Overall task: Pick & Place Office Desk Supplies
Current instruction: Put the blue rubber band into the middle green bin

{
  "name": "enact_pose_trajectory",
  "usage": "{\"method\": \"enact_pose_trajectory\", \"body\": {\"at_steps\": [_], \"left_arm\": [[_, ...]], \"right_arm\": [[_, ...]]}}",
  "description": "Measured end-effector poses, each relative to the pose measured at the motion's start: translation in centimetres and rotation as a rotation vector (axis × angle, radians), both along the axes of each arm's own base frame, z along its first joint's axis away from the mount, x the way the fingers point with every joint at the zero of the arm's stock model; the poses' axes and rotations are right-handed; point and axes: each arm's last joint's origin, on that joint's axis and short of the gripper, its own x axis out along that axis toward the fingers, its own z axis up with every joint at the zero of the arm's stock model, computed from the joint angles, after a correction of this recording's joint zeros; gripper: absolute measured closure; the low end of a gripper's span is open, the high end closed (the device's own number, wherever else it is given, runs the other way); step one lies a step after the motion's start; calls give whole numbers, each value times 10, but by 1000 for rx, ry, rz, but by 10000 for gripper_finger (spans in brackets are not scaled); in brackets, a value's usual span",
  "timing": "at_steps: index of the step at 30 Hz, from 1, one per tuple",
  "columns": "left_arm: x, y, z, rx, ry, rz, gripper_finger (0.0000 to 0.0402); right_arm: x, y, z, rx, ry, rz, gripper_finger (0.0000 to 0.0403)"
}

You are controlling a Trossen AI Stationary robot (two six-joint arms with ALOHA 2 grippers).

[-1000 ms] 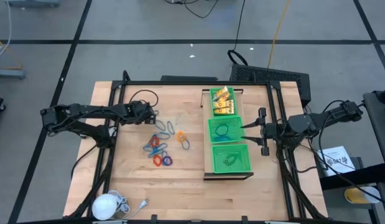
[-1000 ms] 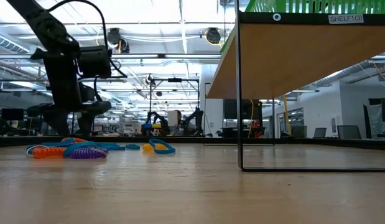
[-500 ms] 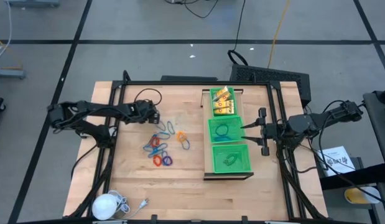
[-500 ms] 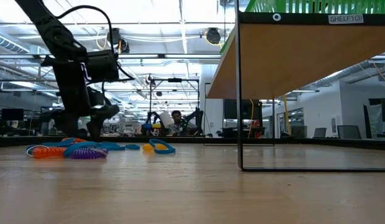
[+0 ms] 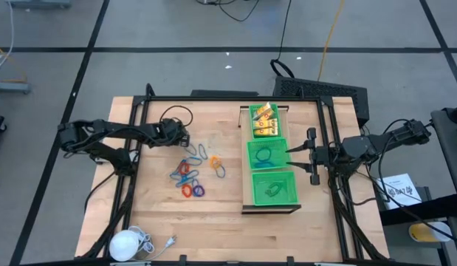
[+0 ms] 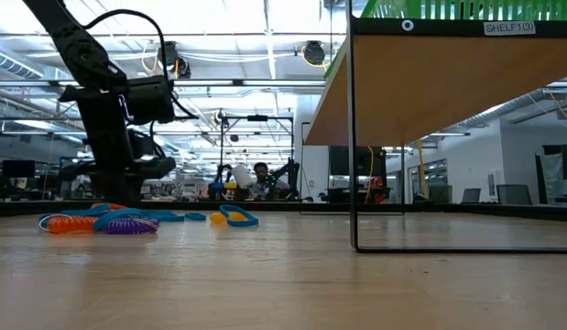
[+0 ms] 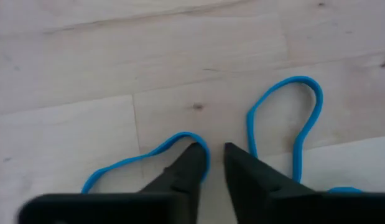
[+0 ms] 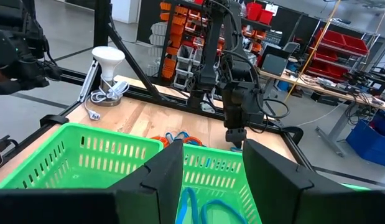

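Observation:
Thin rings lie in a loose group on the wooden table (image 5: 162, 214): blue (image 5: 196, 148), orange (image 5: 214, 160), red (image 5: 187, 191) and purple (image 5: 199, 191) ones, with a blue clip-like piece (image 5: 181, 176). My left gripper (image 5: 187, 140) is down at the group's far left end, its fingers (image 7: 191, 163) closed to a narrow gap at one blue ring (image 7: 133, 163); a second blue loop (image 7: 304, 106) lies beside them. My right gripper (image 8: 212, 177) hangs open and level over a green mesh tray (image 8: 68, 155). Yellow packets (image 5: 263, 122) sit in the shelf's far compartment. My left gripper has the bent end of the blue ring (image 7: 193, 137) at its fingertips. The strand curves round one fingertip (image 7: 195, 155) and runs into the narrow gap between the two. The fingers come steeply from above, slanting toward the table's right. The ring lies flat on the table.
A wooden shelf (image 5: 246, 166) at the table's right holds three green mesh trays (image 5: 252, 159) (image 5: 256, 196), the middle one with a blue ring in it. A white round object with a cord (image 5: 127, 242) sits at the near left corner. Black frame rails run along both sides.
My left gripper has come down onto the far left end of the ring group, and in the low view its fingers have drawn together. The rings lie where they were. My right arm has kept still.

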Motion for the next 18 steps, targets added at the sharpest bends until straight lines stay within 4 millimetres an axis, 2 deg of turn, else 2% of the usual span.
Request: {"method": "enact_pose_trajectory", "body": {"at_steps": [4,10,14,18], "left_arm": [[0,0,0,13,11,-18,392],[4,2,3,30,0,-58,396],[16,0,22,60,-82,-135,396],[32,-2,56,148,-198,-222,398]], "right_arm": [[0,0,0,-1,3,0,248],[0,0,-1,-3,8,0,248],[0,0,-1,-2,9,0,248],[0,0,-1,-1,8,-1,248]]}}
